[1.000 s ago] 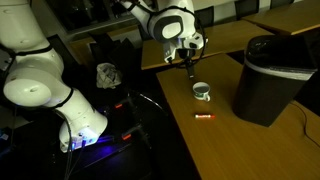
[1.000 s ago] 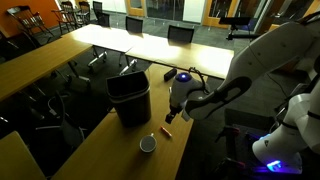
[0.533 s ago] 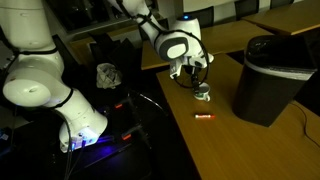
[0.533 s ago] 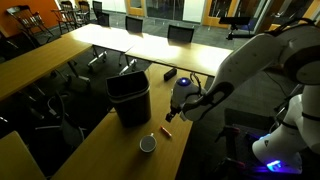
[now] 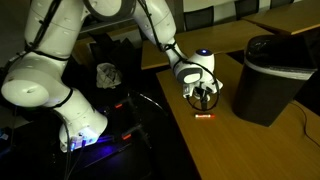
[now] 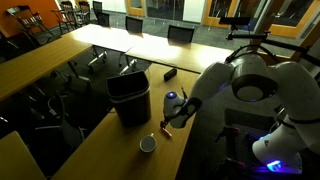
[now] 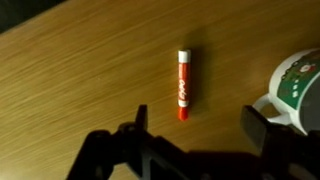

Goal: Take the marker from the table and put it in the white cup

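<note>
fingers (image 7: pixel 139 122) of the gripper (image 7: pixel 195 120) are held wide apart so the marker (image 7: pixel 183 83) can be fitted between | marker is laid flat on the table (image 7: pixel 70 60), just ahead of the gap, untouched | white cup (image 7: pixel 298 85) is stood close beside one finger

The arm (image 5: pixel 45 85) is all glossy white, fat rounded shells with darker seams at the joints. There's a little blue light on the wrist (image 6: pixel 172 98) and a blue-purple glow down by the base (image 5: pixel 88 140). The gripper (image 7: pixel 195 123) is black, with two chunky dark fingers (image 7: pixel 138 120) in the wrist view.
</note>
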Controlling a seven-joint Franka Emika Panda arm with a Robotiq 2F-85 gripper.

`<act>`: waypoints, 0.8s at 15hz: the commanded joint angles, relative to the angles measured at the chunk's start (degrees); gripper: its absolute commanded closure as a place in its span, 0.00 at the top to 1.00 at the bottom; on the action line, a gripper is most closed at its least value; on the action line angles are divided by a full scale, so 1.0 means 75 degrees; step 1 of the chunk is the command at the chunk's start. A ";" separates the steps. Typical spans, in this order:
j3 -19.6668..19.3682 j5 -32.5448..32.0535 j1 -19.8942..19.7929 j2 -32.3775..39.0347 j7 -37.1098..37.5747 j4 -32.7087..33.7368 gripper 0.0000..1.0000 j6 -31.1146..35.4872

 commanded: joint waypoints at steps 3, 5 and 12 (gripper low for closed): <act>0.0110 0.0294 -0.0121 0.1414 -0.0256 0.1679 1.00 -0.0658; 0.0081 0.0305 -0.0078 0.1831 -0.0217 0.2033 1.00 -0.0844; 0.0065 0.0439 -0.0137 0.2643 -0.0198 0.2664 0.61 -0.0937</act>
